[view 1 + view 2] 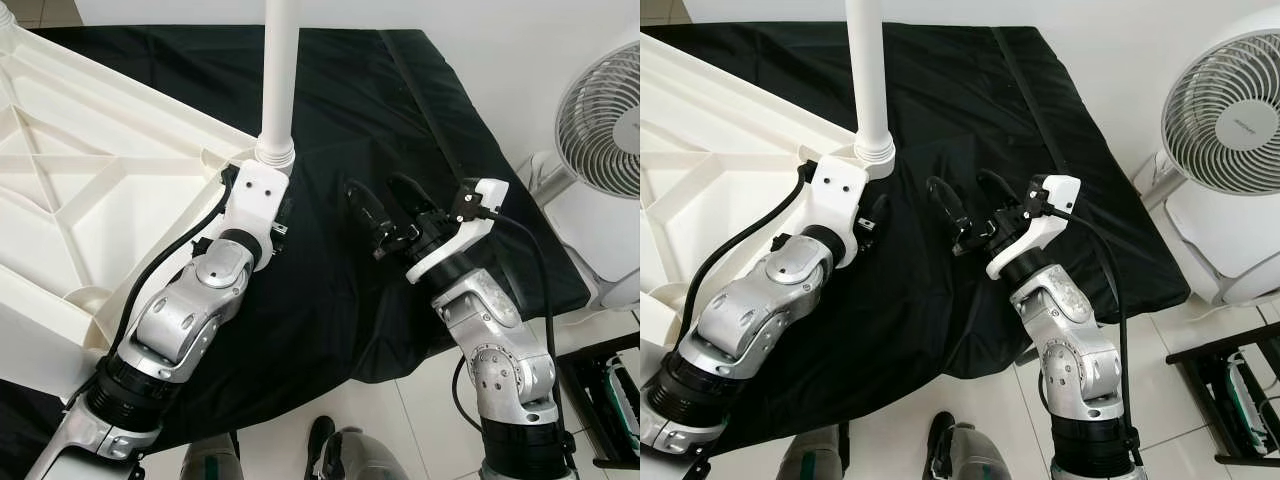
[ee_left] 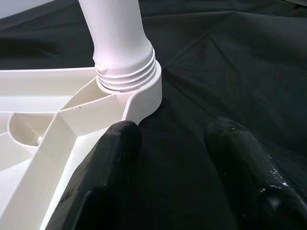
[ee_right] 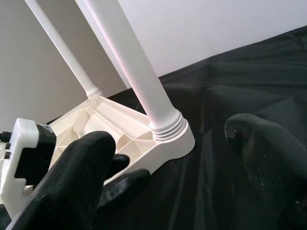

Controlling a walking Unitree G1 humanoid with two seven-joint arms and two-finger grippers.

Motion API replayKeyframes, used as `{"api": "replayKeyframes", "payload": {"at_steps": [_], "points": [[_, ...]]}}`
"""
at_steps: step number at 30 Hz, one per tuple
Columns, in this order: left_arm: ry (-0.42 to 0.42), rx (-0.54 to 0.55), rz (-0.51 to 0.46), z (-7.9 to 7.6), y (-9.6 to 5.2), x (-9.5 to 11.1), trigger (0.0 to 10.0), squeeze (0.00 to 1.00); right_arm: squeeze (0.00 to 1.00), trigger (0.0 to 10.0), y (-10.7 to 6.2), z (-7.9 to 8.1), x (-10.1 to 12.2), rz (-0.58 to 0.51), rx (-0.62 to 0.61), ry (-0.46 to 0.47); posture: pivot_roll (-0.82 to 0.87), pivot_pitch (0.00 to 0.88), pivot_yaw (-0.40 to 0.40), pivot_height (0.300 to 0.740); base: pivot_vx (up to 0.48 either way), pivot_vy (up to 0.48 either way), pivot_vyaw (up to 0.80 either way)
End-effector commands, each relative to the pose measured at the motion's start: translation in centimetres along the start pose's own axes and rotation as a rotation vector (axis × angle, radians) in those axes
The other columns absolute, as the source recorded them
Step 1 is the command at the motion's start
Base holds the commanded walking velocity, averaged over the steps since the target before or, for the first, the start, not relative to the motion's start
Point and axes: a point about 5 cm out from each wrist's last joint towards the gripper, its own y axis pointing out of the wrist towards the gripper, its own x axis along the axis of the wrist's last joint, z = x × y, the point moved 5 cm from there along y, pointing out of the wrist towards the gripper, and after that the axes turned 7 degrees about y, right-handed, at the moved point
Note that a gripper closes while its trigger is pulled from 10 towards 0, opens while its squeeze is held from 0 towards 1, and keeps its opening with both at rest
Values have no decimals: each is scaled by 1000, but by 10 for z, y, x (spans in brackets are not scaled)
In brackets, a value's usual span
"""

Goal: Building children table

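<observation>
A white plastic children's tabletop (image 1: 90, 190) lies upside down on a black cloth, its ribbed underside up. A white leg (image 1: 279, 70) stands upright in the corner socket (image 2: 139, 93), its threaded collar showing; a second leg (image 3: 62, 52) stands farther back. My left gripper (image 2: 175, 139) is open just short of that socket, one fingertip against the tabletop's corner. My right gripper (image 1: 385, 205) hovers open over the cloth to the right of the leg, holding nothing.
The black cloth (image 1: 400, 110) covers a low surface whose front edge drops to a tiled floor (image 1: 400, 420). A white fan (image 1: 1230, 130) stands at the right, with a dark rack (image 1: 1230, 400) below it. My feet show at the bottom.
</observation>
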Motion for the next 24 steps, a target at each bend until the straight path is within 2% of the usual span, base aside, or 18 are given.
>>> {"api": "replayKeyframes", "payload": {"at_steps": [1, 4, 7, 10, 11, 13, 14, 17, 24], "points": [[52, -45, 9, -9, -4, -7, 10000, 0, 0, 10000, -2, -1, -1, 3, -5, -3, 187, 256, -101, 740, 0, 0, 0], [93, -40, 25, -7, -4, -12, 10000, 0, 0, 10000, -1, -1, -1, 3, -4, -1, 187, 256, -101, 740, 0, 0, 0], [191, -7, 49, 3, -5, -23, 10000, 0, 0, 10000, -1, -1, -1, 1, -5, 0, 187, 256, -101, 740, 0, 0, 0], [175, 4, 37, 7, -5, -21, 10000, 0, 0, 10000, -1, -1, 0, 1, -5, -1, 187, 256, -101, 740, 0, 0, 0], [133, -34, -9, 2, -7, -11, 10000, 0, 0, 10000, -2, -1, 0, 1, -7, -1, 187, 256, -101, 740, 0, 0, 0], [133, -34, -9, 2, -7, -11, 10000, 0, 0, 10000, -2, -1, 0, 1, -7, -1, 187, 256, -101, 740, 0, 0, 0], [123, -76, -33, -4, -10, -7, 10000, 0, 0, 10000, -2, -1, 0, 1, -7, -2, 187, 256, -101, 740, 0, 0, 0], [120, -135, -22, -16, -12, -9, 10000, 0, 0, 10000, -2, -1, 0, 0, -8, -2, 187, 256, -101, 740, 0, 0, 0], [133, -181, 18, -26, -16, -21, 10000, 0, 0, 10000, -2, 0, 0, -1, -8, 0, 180, 254, -99, 740, 0, 0, 0]]}}
